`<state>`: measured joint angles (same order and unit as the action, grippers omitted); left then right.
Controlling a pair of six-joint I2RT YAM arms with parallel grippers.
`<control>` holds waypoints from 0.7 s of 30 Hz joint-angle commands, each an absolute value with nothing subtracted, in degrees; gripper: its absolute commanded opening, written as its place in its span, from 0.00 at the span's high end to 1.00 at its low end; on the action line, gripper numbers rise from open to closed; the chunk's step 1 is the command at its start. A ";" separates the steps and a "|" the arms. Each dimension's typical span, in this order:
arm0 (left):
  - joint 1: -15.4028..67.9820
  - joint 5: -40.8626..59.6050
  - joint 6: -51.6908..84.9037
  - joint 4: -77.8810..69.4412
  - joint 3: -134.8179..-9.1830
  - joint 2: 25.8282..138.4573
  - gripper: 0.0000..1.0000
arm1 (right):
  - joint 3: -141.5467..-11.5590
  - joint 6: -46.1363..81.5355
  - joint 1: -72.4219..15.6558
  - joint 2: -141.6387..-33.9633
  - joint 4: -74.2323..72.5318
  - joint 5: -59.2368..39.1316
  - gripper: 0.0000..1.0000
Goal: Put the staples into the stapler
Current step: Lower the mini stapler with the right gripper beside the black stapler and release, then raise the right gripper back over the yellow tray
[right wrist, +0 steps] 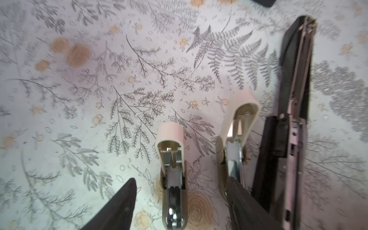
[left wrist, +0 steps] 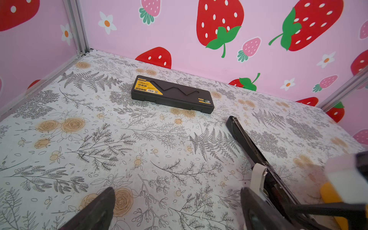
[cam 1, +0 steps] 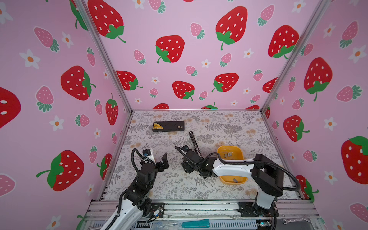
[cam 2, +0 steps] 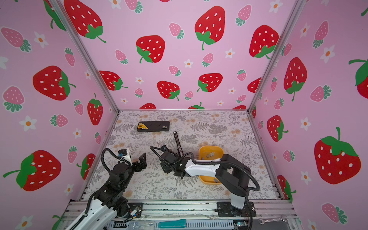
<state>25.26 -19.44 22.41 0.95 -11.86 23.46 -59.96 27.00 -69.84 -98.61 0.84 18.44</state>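
Observation:
The staples (cam 1: 228, 155) are small grey strips lying in a yellow tray (cam 1: 242, 153); one more strip (cam 1: 236, 180) lies at its near end. A long black stapler (right wrist: 294, 89) lies opened on the floral table, also seen in both top views (cam 1: 194, 142). Two small cream staplers lie beside it. One of them (right wrist: 172, 159) sits between the fingers of my right gripper (right wrist: 181, 207), which stands open and clear of it on both sides. The other (right wrist: 239, 127) lies just outside one finger. My left gripper (left wrist: 177, 211) is open and empty above the bare table (cam 1: 164, 159).
A black case with a yellow label (cam 1: 168, 126) lies at the back left. The right arm reaches over the yellow tray (cam 2: 204, 151) and hides its middle. Pink strawberry walls (cam 1: 179, 59) close in three sides.

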 commanded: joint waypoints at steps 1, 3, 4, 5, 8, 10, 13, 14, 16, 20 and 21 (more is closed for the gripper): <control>25.05 -17.23 27.85 -3.17 -13.46 24.76 0.01 | -55.83 24.94 -69.33 -89.37 -2.01 24.82 0.27; 25.18 -19.57 30.01 -5.30 -12.74 26.24 0.01 | -52.89 23.89 -68.22 -84.05 -2.64 28.34 0.28; 25.26 -22.55 31.82 -6.43 -12.17 27.30 0.01 | -51.25 23.82 -67.29 -81.17 -3.15 30.37 0.30; 25.27 -25.19 33.61 -7.33 -11.60 28.26 0.01 | -49.73 24.03 -66.10 -78.96 -3.50 31.64 0.32; 25.29 -28.19 32.11 -12.18 -11.18 32.05 0.01 | -45.87 25.19 -60.40 -72.65 -3.14 33.16 0.38; 25.18 -26.12 25.87 -18.32 -10.81 35.35 0.01 | -43.70 25.48 -56.29 -69.15 -2.73 33.72 0.40; 24.79 -25.57 19.34 -26.33 -10.55 41.38 0.01 | -41.06 26.27 -51.08 -66.30 -1.28 33.95 0.45; 24.59 -25.68 18.11 -28.54 -10.69 43.72 0.01 | -40.56 26.89 -49.60 -66.09 -0.21 33.72 0.47; 23.58 -25.87 16.39 -32.31 -11.89 49.79 0.01 | -38.88 27.68 -46.12 -66.52 0.69 32.13 0.54; 21.41 -23.42 14.92 -31.33 -18.75 61.75 0.01 | -36.44 27.82 -40.84 -69.96 0.27 26.82 0.61; 21.27 -21.98 14.30 -30.51 -20.66 64.37 0.01 | -36.43 27.94 -39.99 -71.26 0.18 25.52 0.62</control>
